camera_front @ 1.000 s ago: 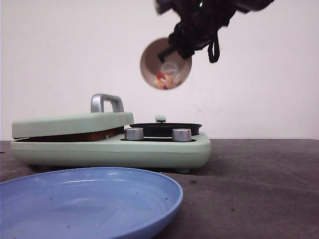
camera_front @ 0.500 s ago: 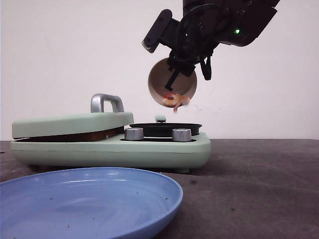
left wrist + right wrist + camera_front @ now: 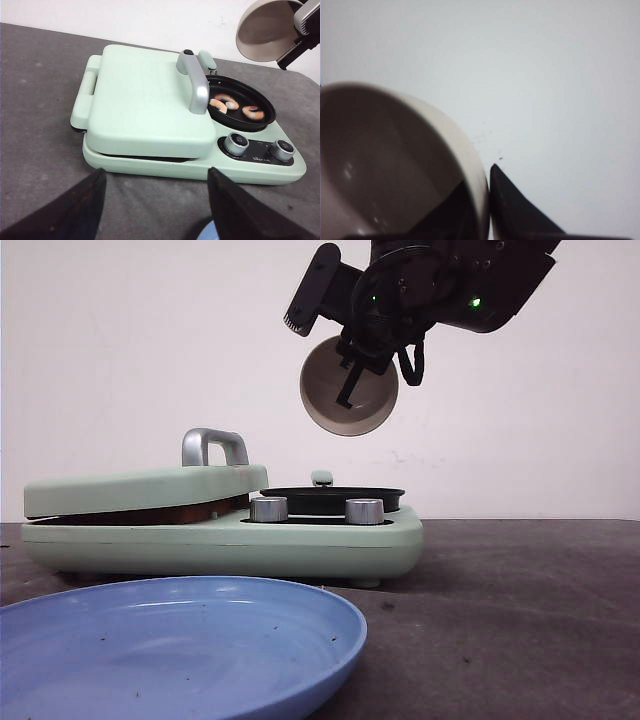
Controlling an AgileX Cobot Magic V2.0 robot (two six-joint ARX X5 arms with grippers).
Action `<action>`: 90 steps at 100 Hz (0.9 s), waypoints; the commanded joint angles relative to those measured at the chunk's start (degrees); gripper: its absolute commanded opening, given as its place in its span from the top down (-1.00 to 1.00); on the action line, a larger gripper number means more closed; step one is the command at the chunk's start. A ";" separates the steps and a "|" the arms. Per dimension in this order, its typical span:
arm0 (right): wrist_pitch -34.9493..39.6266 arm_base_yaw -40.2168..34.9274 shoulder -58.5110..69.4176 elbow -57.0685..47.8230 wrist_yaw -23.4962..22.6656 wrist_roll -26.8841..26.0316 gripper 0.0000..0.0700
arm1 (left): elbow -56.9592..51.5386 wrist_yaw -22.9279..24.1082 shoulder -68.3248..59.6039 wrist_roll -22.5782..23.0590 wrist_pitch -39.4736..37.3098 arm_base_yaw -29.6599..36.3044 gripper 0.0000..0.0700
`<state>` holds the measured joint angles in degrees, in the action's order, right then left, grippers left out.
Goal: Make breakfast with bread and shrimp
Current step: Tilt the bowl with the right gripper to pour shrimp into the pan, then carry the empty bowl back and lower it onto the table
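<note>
Right tool [image 3: 350, 380]: clamped on the rim of a beige bowl [image 3: 348, 400], one finger inside the wall and one outside, as the right wrist view shows close up. Bowl tipped steeply, mouth toward the camera, held in the air above the black round pan [image 3: 333, 499] of the green breakfast maker [image 3: 300, 540]. We see nothing in the bowl.

Left tool [image 3: 152, 210]: fingers spread wide, holding nothing, hovering low in front of the appliance.

Step in hand, as we judge it: tipping the shrimp into the pan, and that pour looks finished. Next move likely calls for righting the bowl and setting it down on the desk [image 3: 520, 610] clear of the appliance. The blue plate [image 3: 180, 640] in front is bare.

What the views add: the front view sees only the pan's edge, so its contents are hidden; the left wrist view looks down and shows three shrimp [image 3: 224, 102] lying in it.

Bread: not visible. The hinged lid [image 3: 145, 100] is down; a brown strip shows in the gap beneath it, but we cannot tell what it is.
</note>
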<state>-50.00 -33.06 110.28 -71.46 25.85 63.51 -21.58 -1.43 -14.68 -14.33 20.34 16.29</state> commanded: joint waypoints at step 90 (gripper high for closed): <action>46.10 2.78 -16.96 -1.20 15.93 -55.21 0.99 | -0.57 -0.07 -0.20 0.52 3.72 0.20 0.04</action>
<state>-8.49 -30.74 94.74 -71.46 43.55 16.95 -21.58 -1.43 -14.68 -14.33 24.25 16.32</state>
